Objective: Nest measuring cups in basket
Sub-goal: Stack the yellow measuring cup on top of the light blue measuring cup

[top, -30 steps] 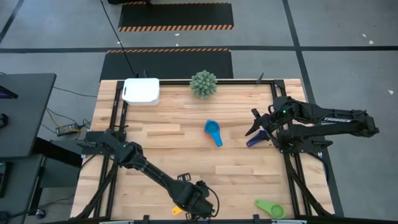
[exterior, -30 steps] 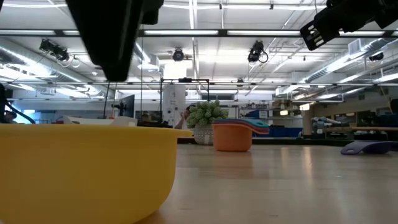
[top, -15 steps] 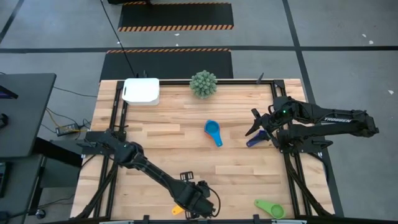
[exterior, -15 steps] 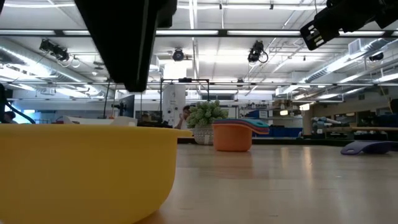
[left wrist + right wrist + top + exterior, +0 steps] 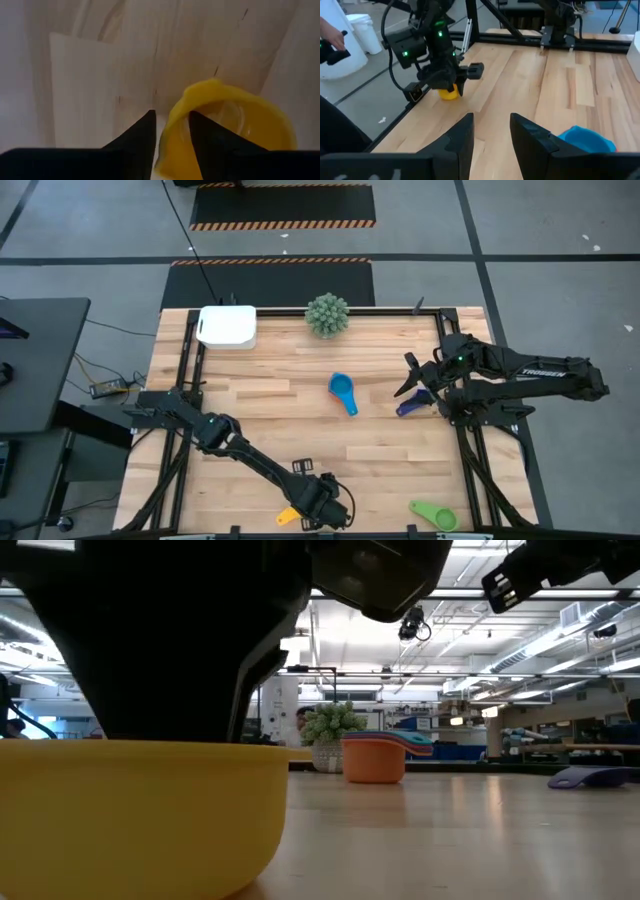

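Left gripper (image 5: 171,135) at the desk's (image 5: 300,370) near edge, fingers straddling the yellow measuring cup's (image 5: 230,130) rim; right gripper (image 5: 491,131) released, beside the dark blue cup (image 5: 410,406).

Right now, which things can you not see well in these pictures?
- Yellow cup, high view: mostly covered by the left gripper.
- Room at the left, low view: blocked by the left arm close to the camera.
- Dark blue cup, high view: partly under the right gripper.
- Basket, high view: contents too small to tell.
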`<state>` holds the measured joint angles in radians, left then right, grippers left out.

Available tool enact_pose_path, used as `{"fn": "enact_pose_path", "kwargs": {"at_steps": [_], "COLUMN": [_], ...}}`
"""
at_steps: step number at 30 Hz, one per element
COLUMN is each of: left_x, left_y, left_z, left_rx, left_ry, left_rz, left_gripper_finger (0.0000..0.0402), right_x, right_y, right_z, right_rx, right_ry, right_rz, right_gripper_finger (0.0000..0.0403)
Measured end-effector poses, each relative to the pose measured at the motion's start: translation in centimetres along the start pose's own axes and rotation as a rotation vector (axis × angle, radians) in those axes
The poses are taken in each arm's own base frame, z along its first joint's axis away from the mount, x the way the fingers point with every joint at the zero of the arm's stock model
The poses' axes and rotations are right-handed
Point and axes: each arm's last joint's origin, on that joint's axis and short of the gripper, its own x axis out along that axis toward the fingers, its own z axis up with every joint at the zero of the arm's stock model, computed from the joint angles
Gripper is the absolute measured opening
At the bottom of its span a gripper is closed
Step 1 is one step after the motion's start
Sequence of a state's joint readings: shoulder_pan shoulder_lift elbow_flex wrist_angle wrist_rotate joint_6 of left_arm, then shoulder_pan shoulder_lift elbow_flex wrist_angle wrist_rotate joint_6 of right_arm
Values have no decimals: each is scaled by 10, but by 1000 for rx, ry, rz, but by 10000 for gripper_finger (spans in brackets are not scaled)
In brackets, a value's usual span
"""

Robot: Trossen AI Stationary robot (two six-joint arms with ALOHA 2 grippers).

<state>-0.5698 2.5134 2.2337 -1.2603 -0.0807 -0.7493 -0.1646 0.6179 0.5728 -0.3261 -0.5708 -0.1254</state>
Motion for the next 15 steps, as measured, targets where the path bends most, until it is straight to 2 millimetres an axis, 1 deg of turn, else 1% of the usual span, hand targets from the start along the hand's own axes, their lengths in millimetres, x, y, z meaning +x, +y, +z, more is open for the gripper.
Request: {"fn": "enact_pose_path", "kwargs": {"at_steps": [3, 7, 8, 12, 15], "left_x": [0, -2, -2, 0, -1], "left_y": [4, 10, 11, 20, 32], "left_z": [4, 9, 10, 17, 26], "left_rx": [-11, -28, -34, -99, -147], "left_ry": [1, 37, 52, 94, 108], "left_rz": [-4, -50, -69, -107, -114], "left_gripper_finger": [84, 19, 13, 13, 11], "right_x": [-1, -2, -2, -4, -7], "right_y": [0, -1, -1, -2, -1], "right_z": [1, 0, 0, 1, 1], "right_rx": [-5, -4, -6, -23, -43], "right_ry": [-9, 0, 1, 0, 0], "right_rz": [-6, -66, -84, -141, -185], "right_gripper_finger": [133, 133, 133, 133, 132]}}
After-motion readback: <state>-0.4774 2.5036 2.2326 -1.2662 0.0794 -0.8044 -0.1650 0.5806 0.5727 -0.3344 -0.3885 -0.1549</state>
